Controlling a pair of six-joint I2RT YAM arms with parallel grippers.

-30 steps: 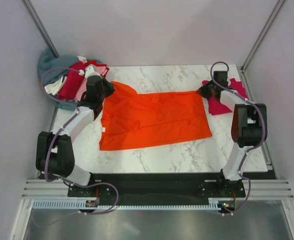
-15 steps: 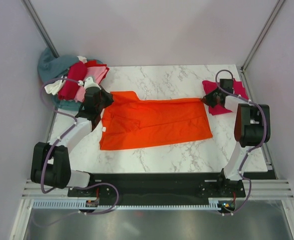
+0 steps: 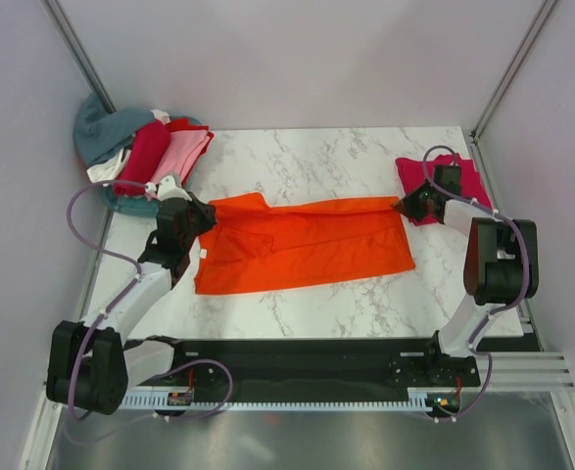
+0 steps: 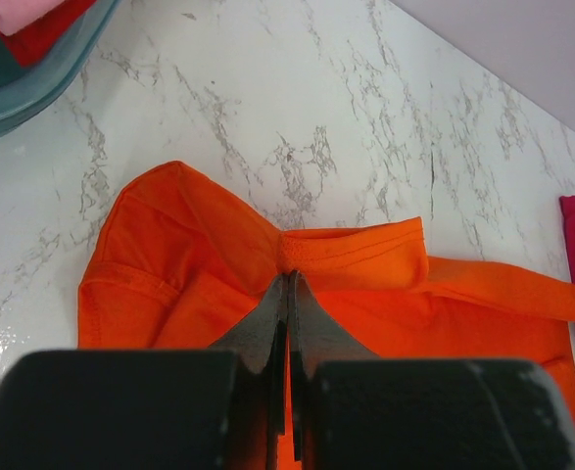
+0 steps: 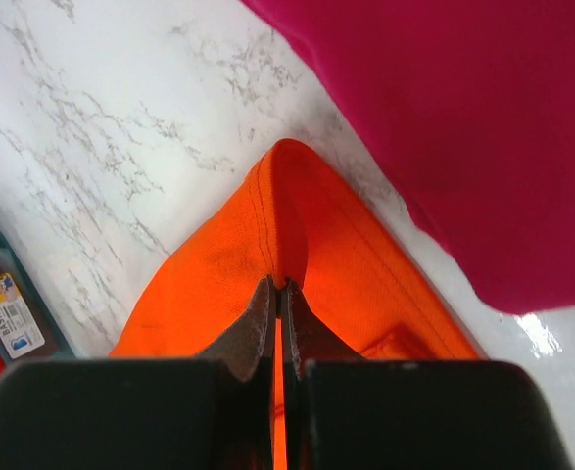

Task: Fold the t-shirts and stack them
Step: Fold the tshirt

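Pinching what?
— Both closed tight: left tool [image 3: 197, 217] and right tool [image 3: 406, 204] are gripping the soft orange t-shirt [image 3: 302, 245] by its far edge; it is lying mid-surface [image 3: 316, 157], bare veined marble showing beyond.

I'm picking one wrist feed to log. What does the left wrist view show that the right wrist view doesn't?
Left wrist only: the collar and a sleeve of the orange shirt, and teal cloth at the pile. Right wrist only: a small printed label at the left edge. Both: the orange shirt, the crimson shirt, the marble table, and that arm's jaws shut on orange cloth.
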